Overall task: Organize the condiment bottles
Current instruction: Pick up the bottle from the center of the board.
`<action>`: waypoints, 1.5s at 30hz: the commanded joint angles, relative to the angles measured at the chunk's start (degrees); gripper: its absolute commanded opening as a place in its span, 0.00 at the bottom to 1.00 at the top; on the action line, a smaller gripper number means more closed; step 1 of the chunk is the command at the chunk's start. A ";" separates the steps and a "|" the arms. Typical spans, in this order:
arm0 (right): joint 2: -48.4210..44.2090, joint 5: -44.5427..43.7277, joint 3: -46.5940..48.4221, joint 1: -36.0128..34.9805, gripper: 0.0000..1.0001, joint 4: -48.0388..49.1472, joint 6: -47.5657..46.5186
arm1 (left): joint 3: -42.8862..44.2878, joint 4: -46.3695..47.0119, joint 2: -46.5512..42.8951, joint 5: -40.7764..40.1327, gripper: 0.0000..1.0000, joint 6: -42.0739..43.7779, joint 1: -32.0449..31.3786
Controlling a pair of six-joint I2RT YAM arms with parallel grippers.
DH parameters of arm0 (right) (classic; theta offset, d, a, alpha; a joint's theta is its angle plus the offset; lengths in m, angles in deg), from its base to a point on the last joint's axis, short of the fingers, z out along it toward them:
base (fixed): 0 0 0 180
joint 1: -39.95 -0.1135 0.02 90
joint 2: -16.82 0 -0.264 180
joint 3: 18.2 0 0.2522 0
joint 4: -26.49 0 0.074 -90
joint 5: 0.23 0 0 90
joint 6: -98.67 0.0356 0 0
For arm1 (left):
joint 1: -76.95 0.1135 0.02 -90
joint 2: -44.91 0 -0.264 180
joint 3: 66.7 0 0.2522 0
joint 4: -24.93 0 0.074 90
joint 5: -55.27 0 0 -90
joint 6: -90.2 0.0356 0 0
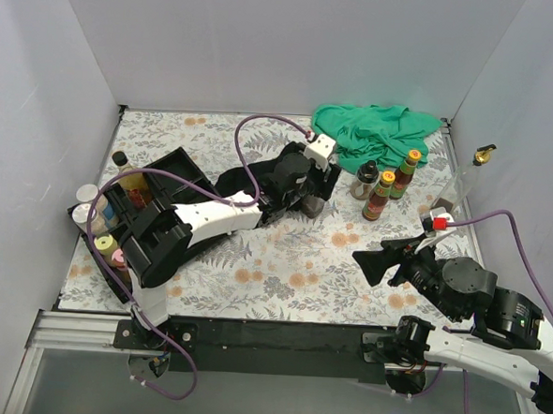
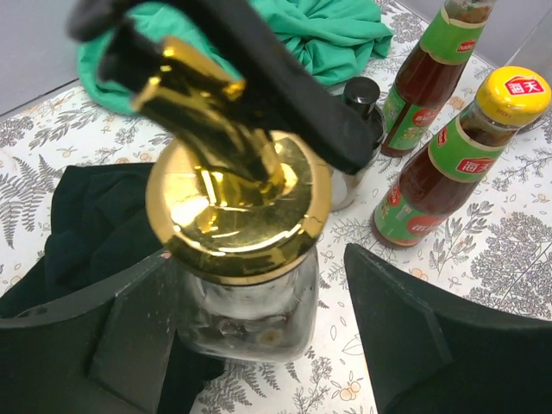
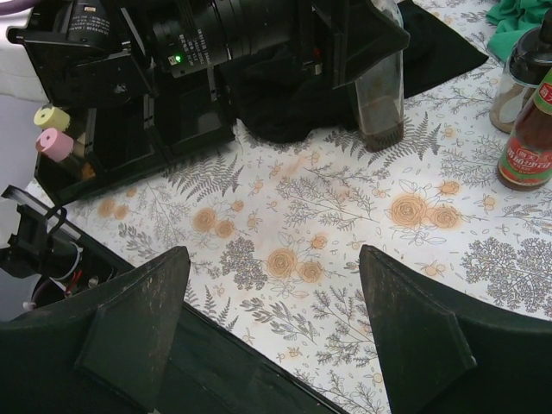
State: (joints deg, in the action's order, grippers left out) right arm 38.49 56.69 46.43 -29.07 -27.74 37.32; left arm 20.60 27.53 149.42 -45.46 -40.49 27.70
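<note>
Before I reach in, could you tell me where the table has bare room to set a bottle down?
The widest bare patch is the front centre, between the left arm and the right gripper. A narrower strip runs behind the black tray along the back wall. It is crowded around the sauce bottles by the green cloth.

Overhead plus wrist close-ups (shared table [image 1: 282, 264])

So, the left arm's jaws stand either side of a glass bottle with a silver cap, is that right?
Not quite: the cap is gold, not silver, as the left wrist view shows. The jaws of the left gripper do stand either side of that glass bottle.
</note>
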 commanded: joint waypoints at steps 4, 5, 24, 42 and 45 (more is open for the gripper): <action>-0.75 -1.46 0.19 0.11 0.88 1.27 0.27 | 3.28 1.48 0.26 0.70 0.53 2.37 -0.05; -0.84 -1.46 0.11 0.11 0.88 1.36 0.36 | 3.28 1.48 0.26 0.88 0.47 2.28 -0.05; -1.90 -1.46 0.10 0.11 0.88 1.27 0.80 | 19.35 -11.07 -3.17 -9.49 0.00 0.25 0.04; -2.69 -0.49 0.54 0.11 0.87 1.18 1.68 | 17.53 -25.33 -16.70 -23.64 0.00 -5.72 22.43; -2.34 -0.58 0.54 0.11 0.88 1.18 1.50 | 15.24 -24.63 -19.51 -24.52 0.00 -6.60 28.06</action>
State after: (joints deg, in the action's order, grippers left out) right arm 36.26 56.73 46.34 -29.07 -27.79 38.52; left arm 36.66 -1.23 139.91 -65.19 -45.41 50.80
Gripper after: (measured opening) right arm 0.874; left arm 0.562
